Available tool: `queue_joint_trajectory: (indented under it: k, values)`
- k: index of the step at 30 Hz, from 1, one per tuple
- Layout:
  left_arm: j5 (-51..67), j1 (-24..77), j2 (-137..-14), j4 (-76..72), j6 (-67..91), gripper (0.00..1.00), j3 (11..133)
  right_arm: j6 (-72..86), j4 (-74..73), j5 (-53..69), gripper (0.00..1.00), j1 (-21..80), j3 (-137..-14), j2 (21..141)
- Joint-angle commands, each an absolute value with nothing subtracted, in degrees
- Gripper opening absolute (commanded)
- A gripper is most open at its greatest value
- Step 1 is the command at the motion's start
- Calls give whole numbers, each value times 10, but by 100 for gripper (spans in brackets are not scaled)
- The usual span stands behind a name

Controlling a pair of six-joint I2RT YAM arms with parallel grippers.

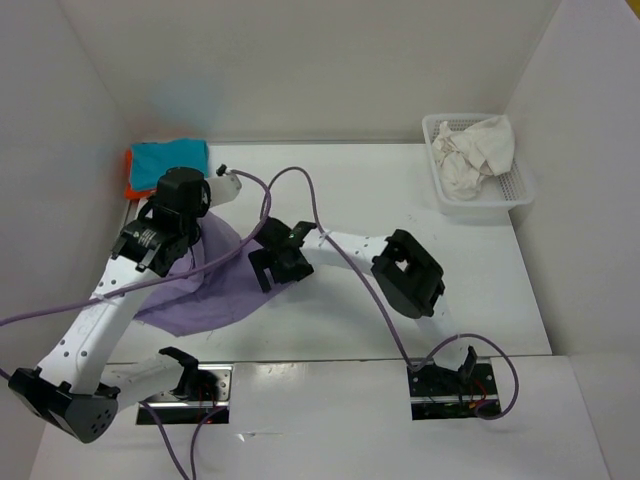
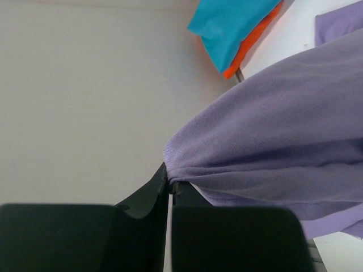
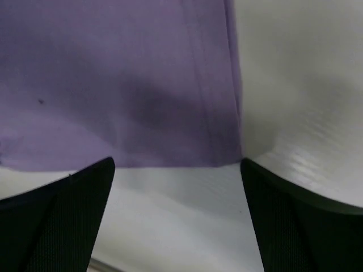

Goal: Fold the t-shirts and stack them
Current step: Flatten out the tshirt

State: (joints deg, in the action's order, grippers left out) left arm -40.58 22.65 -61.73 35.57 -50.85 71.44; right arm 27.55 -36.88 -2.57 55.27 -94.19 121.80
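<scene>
1. The white table (image 1: 400,200) carries everything.
2. The lavender t-shirt (image 1: 215,295) lies spread at the left-centre of the table, with one side lifted. It looks light, soft and limp, so I judge it will sag wherever it is not held. A hem or a corner is the best place to pinch.
3. The mesh basket (image 1: 522,188) at the far right holds the crumpled off-white t-shirt (image 1: 478,150).
4. The teal t-shirt (image 1: 172,158) lies folded on the orange t-shirt (image 1: 132,186) at the far left.
5. The left gripper (image 2: 170,184) is closed and pinches a lavender fold.
6. The right gripper (image 3: 177,164) has its jaws wide apart over the hem and holds nothing.

Purple t-shirt (image 1: 205,298) part-lifted; teal (image 1: 170,159) atop orange (image 1: 130,186)
</scene>
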Motion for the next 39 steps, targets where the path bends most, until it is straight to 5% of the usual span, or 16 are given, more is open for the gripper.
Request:
queue_joint_trajectory:
  k: [1, 4, 7, 10, 11, 12, 18, 22, 23, 24, 25, 28, 29, 31, 36, 39]
  values:
    - [-423, 212, -596, 326, -503, 0, 728, 326, -324, -32, 98, 542, -949, 1236]
    - [-417, 200, -596, 331, -503, 0, 728, 338, -359, -79, 97, 560, -973, 1295]
    - [-417, 200, -590, 331, -503, 0, 728, 349, -372, -86, 77, 560, -962, 1322]
    - [-417, 194, -590, 326, -503, 0, 728, 349, -358, -78, 26, 560, -949, 1327]
    - [-417, 194, -590, 326, -503, 0, 728, 354, -358, -78, 0, 560, -949, 1327]
    - [-417, 194, -590, 326, -503, 0, 728, 354, -358, -72, 0, 560, -942, 1327]
    - [-411, 194, -579, 332, -503, 0, 728, 348, -342, -63, 0, 450, -860, 1225]
    - [-391, 194, -574, 338, -508, 0, 716, 288, -397, -152, 0, 306, -932, 1183]
    - [-391, 199, -574, 338, -508, 0, 715, 257, -408, -152, 9, 274, -1023, 1216]
    - [-382, 200, -582, 344, -500, 0, 707, 244, -451, -152, 59, 267, -1086, 1248]
    - [-376, 206, -587, 349, -490, 0, 701, 235, -486, -170, 74, 267, -1153, 1285]
    - [-365, 206, -610, 349, -483, 0, 677, 233, -657, -261, 96, 286, -1449, 1422]
    - [-365, 206, -615, 349, -483, 0, 670, 242, -687, -280, 96, 293, -1545, 1441]
    - [-365, 206, -621, 349, -470, 0, 657, 243, -666, -280, 99, 334, -1504, 1397]
    - [-365, 206, -621, 349, -447, 0, 636, 248, -485, -300, 100, 460, -1142, 1204]
    - [-358, 200, -621, 356, -433, 0, 618, 304, -405, -223, 91, 449, -958, 1087]
